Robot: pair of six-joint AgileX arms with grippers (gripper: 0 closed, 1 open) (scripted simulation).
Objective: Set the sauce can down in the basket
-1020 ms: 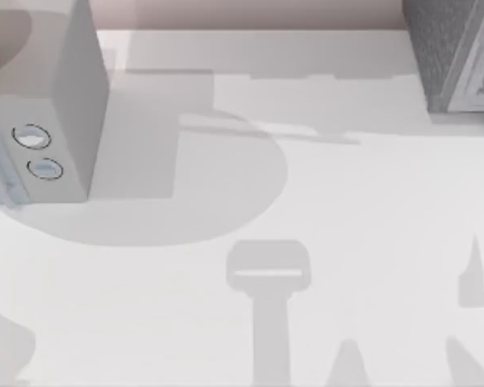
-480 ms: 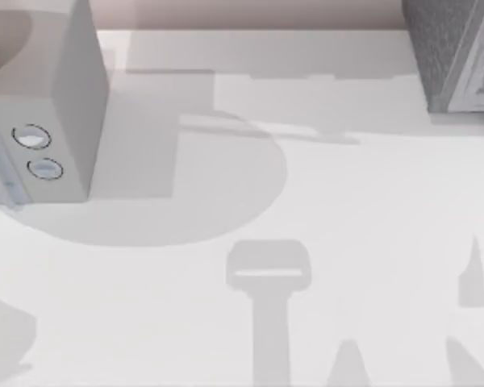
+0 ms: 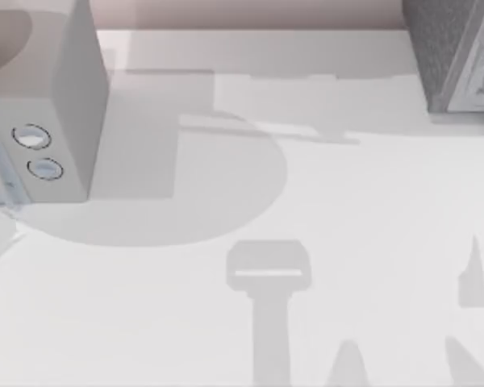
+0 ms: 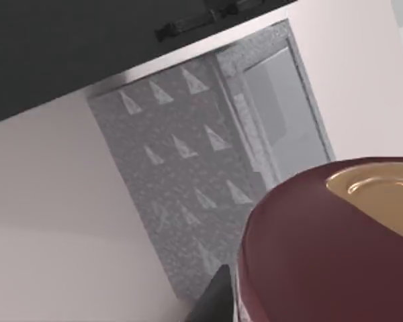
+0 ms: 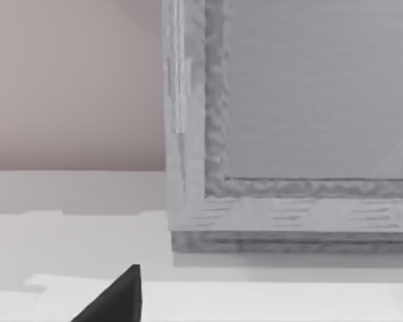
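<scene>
Since half a second ago, the soft shadow at the desk's (image 3: 323,201) left edge has slid from the near-left corner up toward the white appliance (image 3: 64,97). I take it for the left arm's shadow, so that arm is travelling. Nothing else on the desk has shifted.

At the far-left corner the white appliance stands with two round knobs (image 3: 37,153) on its face.

The left gripper (image 4: 221,295) carries the sauce can (image 4: 329,248). In the left wrist view the can sits hard up against the camera, its dark-red shoulder and brown top turned toward the lens. One dark finger (image 4: 218,292) lies against its side. By my judgement the jaws are clamped on the can's body, gripping it by the sides with the can tipped over, its top leaning toward the lens. Behind the can is the speckled grey cabinet (image 4: 181,174), well apart from it. The can therefore looks lifted off the desk and in transit, not yet set down.

At the far-right corner stands the speckled grey cabinet (image 3: 456,56), casting a long shadow across the back edge.

The right gripper (image 5: 117,298) hangs facing that cabinet's framed panel (image 5: 302,100), apparently parked. Whether it is wide or narrow I cannot tell.
</scene>
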